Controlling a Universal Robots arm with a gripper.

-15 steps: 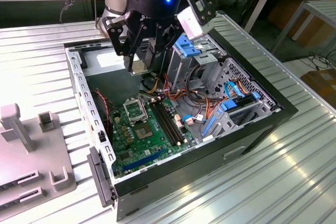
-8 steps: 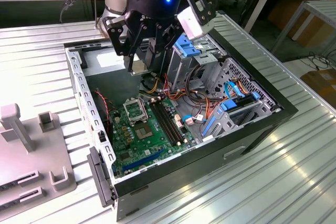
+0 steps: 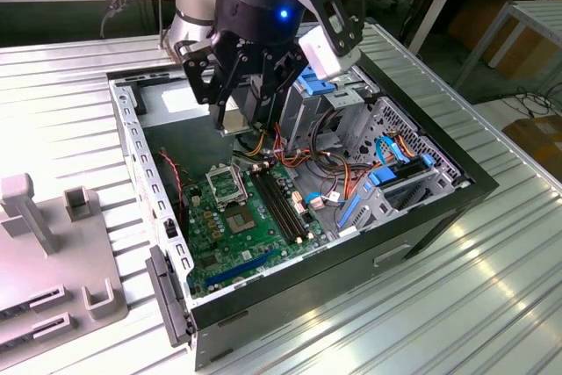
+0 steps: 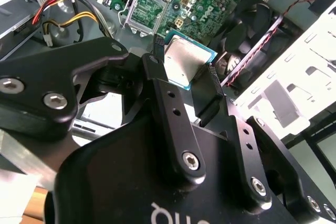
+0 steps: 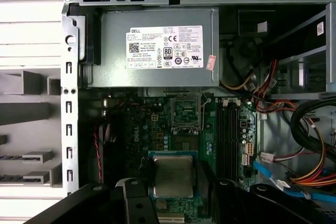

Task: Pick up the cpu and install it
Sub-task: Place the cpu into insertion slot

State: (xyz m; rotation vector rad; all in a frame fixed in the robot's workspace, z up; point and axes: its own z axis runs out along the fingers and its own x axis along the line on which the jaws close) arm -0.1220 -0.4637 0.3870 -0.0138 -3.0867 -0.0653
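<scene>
The claw (image 3: 235,120) is closed on the cpu (image 3: 232,119) and grips it by two opposite edges. In the second wrist view, the black fingers (image 4: 209,85) press against the sides of the cpu (image 4: 184,64). Its dull silver top, edged by a thin green rim, faces the camera.

The cpu is held in the air inside the open computer case (image 3: 439,191), above the motherboard (image 3: 233,239), and touches no part of it. The case lies on its side on the ribbed metal counter (image 3: 492,296).

The socket (image 3: 226,183) on the motherboard stands open. In both wrist views its contact field (image 4: 147,10) (image 5: 185,114) is exposed beside the raised metal frame. In the first wrist view, the socket lies between the cpu (image 5: 173,176) and the grey power supply (image 5: 157,51), and the memory slots (image 5: 228,135) run beside the socket.

In the exterior view, the socket's dark square contact field sits on the motherboard just beside the metal frame. Grey fixture blocks (image 3: 35,234) stand on the counter, on the exterior view's left of the case.
</scene>
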